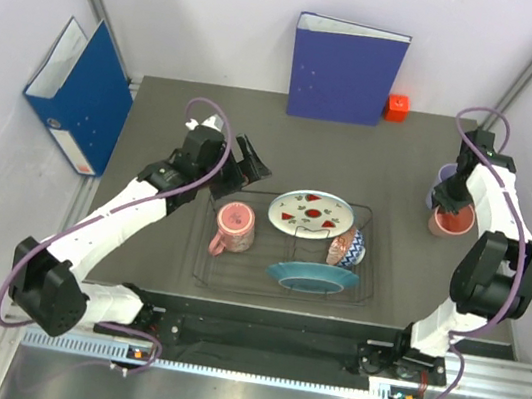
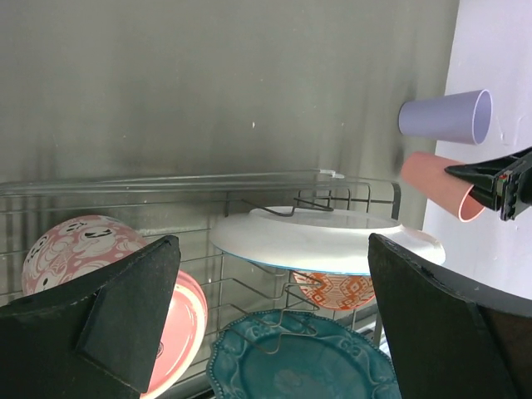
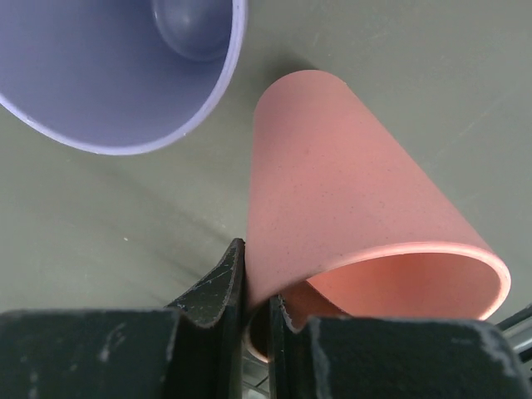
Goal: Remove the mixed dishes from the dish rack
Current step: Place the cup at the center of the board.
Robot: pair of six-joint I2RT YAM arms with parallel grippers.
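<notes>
The dark wire dish rack point(image 1: 254, 274) sits mid-table. It holds a pink patterned cup point(image 1: 233, 227) at the left, the white watermelon plate point(image 1: 310, 213), the teal plate point(image 1: 312, 279) and the patterned bowl point(image 1: 348, 246). My left gripper point(image 1: 251, 164) is open and empty above the rack's back left corner. Its wrist view shows the cup point(image 2: 79, 249), white plate point(image 2: 324, 241), teal plate point(image 2: 307, 362) and bowl point(image 2: 337, 291) between its fingers point(image 2: 273, 245). My right gripper point(image 3: 256, 283) is shut on the wall of a plain pink cup point(image 3: 349, 191), tilted, beside the lavender cup point(image 3: 108, 75) right of the rack.
A blue binder point(image 1: 345, 70) stands at the back wall with a small red cube point(image 1: 396, 107) beside it. A second blue binder point(image 1: 80, 94) leans at the far left. White walls close in both sides. The lavender cup point(image 1: 445, 177) stands near the right table edge.
</notes>
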